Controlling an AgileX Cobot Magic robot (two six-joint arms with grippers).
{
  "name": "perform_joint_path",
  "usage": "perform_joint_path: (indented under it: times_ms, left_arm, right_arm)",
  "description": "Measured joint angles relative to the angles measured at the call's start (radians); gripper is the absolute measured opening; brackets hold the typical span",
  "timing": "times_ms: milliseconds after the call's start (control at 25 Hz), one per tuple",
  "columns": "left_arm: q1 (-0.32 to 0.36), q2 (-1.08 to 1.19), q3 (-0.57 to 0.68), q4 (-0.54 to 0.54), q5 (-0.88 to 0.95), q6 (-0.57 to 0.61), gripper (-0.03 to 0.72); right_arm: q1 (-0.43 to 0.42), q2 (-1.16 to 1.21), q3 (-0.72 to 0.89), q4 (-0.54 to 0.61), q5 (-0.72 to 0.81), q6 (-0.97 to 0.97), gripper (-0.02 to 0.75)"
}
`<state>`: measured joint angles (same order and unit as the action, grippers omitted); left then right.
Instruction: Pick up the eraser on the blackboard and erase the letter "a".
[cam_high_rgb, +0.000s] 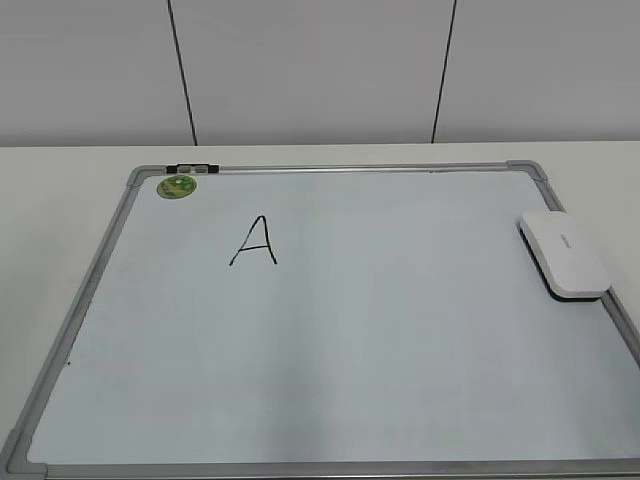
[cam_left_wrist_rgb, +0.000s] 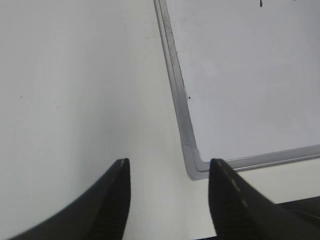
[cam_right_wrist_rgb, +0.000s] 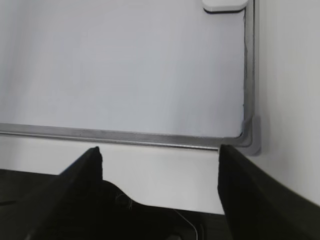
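Exterior view, left to right: green magnet (cam_high_rgb: 176, 186) in the top-left corner of the blackboard (cam_high_rgb: 90, 290), a capital "A" (cam_high_rgb: 254, 242) left of centre and the only letter I see, then the eraser (cam_high_rgb: 564, 253) flat against the right edge. My left gripper (cam_left_wrist_rgb: 169, 172) and right gripper (cam_right_wrist_rgb: 159, 157) are both spread wide, holding nothing, off the near corners. Risk: the eraser hugs the frame, so a finger could clip it. Loads of bare board between.
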<state>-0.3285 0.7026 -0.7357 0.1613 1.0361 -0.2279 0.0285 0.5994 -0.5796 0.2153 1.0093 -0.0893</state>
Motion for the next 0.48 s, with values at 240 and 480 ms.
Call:
perform_joint_path:
  times_ms: [240,480]
  left_arm:
    - [-0.002,-0.235,0.145,-0.002,0.027,0.060,0.367]
    - [-0.002,-0.386,0.198,-0.029,0.028,0.089,0.352]
  right_arm:
    - [0.000,-0.147,0.065,-0.008,0.076,0.036,0.534]
    - [0.000,-0.226,0.072,-0.041,0.105,0.039,0.534]
